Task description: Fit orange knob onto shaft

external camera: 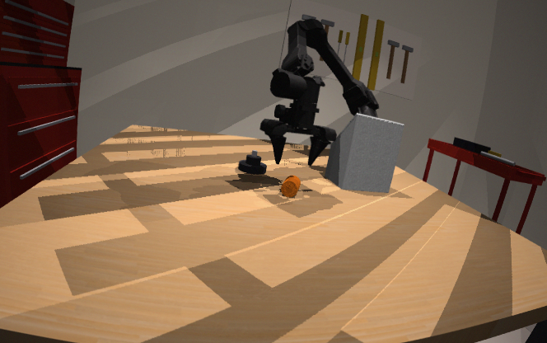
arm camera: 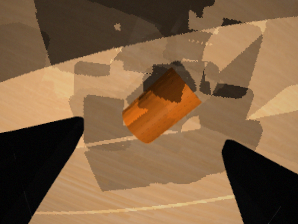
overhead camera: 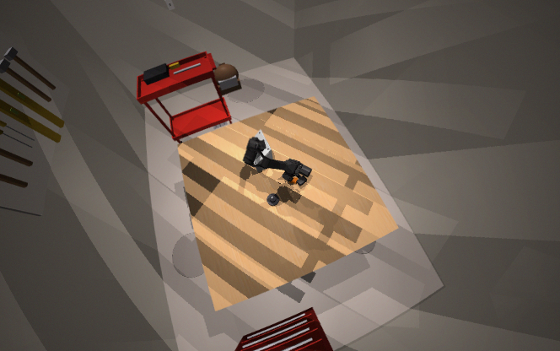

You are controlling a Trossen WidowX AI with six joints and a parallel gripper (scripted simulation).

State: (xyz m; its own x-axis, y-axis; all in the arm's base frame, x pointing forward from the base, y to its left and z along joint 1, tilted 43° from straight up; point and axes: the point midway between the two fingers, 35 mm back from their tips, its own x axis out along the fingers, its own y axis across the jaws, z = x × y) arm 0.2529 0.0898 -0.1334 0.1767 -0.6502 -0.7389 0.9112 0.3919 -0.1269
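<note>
The orange knob (overhead camera: 295,180) (external camera: 291,186) (arm camera: 162,107) lies on its side on the wooden table, slanted in the wrist view. Its hole cannot be made out. My gripper (overhead camera: 302,175) (external camera: 294,164) (arm camera: 154,135) is wide open and empty. It points down above the knob, with the fingertips clear of it and spread to either side in the wrist view. The dark round pedestal (overhead camera: 273,199) (external camera: 252,166) stands a short way from the knob, with the small silver shaft (external camera: 254,152) upright and bare on top. The shaft's flat side cannot be made out.
A grey block (external camera: 367,154) stands by the arm's base, right of the gripper in the exterior view. The wooden table (overhead camera: 253,253) (external camera: 206,247) carries striped shadows. A red cart (overhead camera: 202,118) (external camera: 486,162) and red drawers (overhead camera: 287,333) (external camera: 41,119) stand beyond its edges.
</note>
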